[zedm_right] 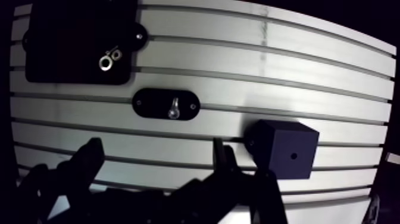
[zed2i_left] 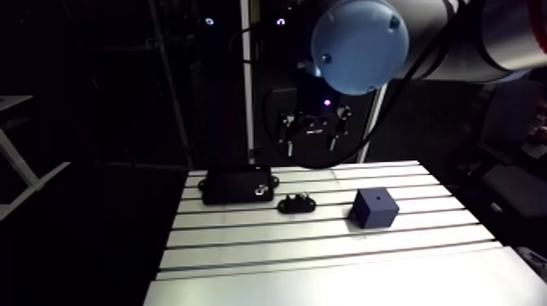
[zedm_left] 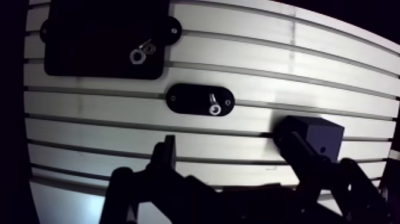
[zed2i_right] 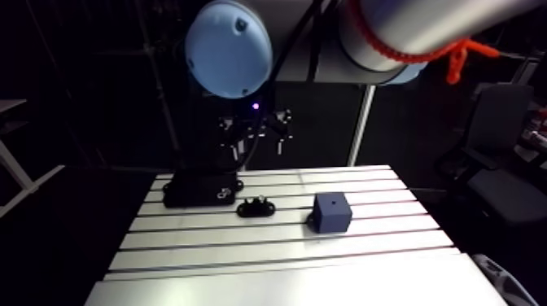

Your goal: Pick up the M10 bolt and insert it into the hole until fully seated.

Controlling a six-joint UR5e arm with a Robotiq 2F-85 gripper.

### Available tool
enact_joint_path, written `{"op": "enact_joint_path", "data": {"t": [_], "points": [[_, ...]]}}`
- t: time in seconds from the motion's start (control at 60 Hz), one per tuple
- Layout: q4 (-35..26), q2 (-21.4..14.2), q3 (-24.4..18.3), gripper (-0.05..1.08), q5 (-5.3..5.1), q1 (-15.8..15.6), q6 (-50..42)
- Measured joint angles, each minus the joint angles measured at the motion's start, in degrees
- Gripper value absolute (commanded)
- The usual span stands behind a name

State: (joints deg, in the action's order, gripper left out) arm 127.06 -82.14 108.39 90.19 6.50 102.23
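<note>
We see the gripper (zedm_right: 156, 148) hanging high over the slotted table (zed2i_left: 326, 252), its two fingers spread wide with nothing between them. The M10 bolt (zedm_left: 213, 106) sits in a small black oval holder (zedm_left: 199, 99) at about twelve o'clock from the gap between the fingers, well ahead of the tips. The dark blue cube (zedm_left: 315, 137) stands at about four o'clock from the holder, just beside one fingertip in the wrist view, and the hole (zedm_right: 293, 156) shows as a small dot in one face. A larger black plate (zedm_left: 104, 39) at ten o'clock from the holder carries another small metal piece we cannot identify. We judge the bolt to be rigid steel, dense for its size, smooth and liable to slip or tilt in a loose pinch. We would close squarely across its head or upper shank, leaving the lower shank free to enter the hole.
</note>
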Motion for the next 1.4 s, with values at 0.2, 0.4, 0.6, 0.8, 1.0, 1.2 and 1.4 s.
{"op": "enact_joint_path", "data": {"t": [0.2,0.4,0.6,0.8,1.0,1.2,1.4], "points": [[3.69,0.85,1.77,0.01,-0.51,0.28,0.06],[6.04,2.02,3.22,0.01,-1.73,0.45,0.11],[9.24,3.64,4.48,0.01,-2.34,0.65,0.26],[11.18,4.73,5.20,0.01,-2.48,0.94,0.41],[11.92,5.57,5.55,0.08,-2.42,1.10,0.51],[13.27,6.68,5.93,0.18,-2.32,1.14,0.55],[14.55,7.72,6.35,0.25,-2.25,1.15,0.58]]}}
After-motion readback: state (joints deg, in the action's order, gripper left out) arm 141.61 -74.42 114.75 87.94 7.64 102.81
